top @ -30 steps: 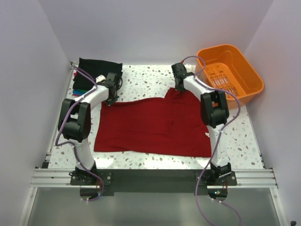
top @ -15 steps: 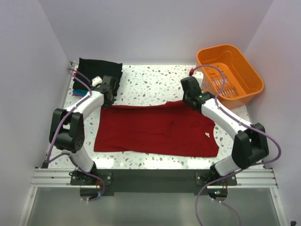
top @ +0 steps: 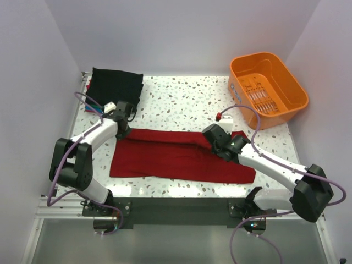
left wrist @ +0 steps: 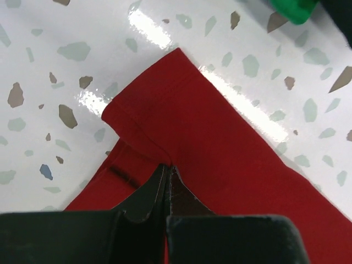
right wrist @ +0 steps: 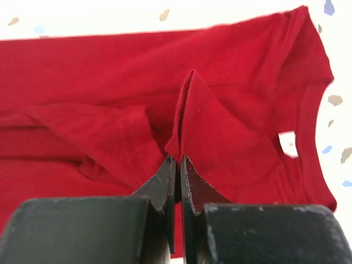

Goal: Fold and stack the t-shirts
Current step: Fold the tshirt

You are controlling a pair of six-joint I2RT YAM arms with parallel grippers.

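The dark red t-shirt (top: 176, 157) lies on the speckled table, its far part drawn toward the near edge over the rest. My left gripper (top: 122, 127) is shut on its far left edge (left wrist: 159, 137). My right gripper (top: 215, 144) is shut on a pinched ridge of the cloth (right wrist: 190, 115) near the collar. A folded black t-shirt (top: 115, 83) lies at the far left on a stack; teal and blue edges (top: 91, 107) show under it. A green cloth corner (left wrist: 297, 8) shows in the left wrist view.
An orange plastic basket (top: 268, 88) stands at the far right. The grey walls close in left, right and behind. The black rail (top: 176, 209) runs along the near edge.
Both grippers have pulled the shirt's far edge toward the near edge, so the shirt now looks narrower. The right arm has swung low over the table's right side.
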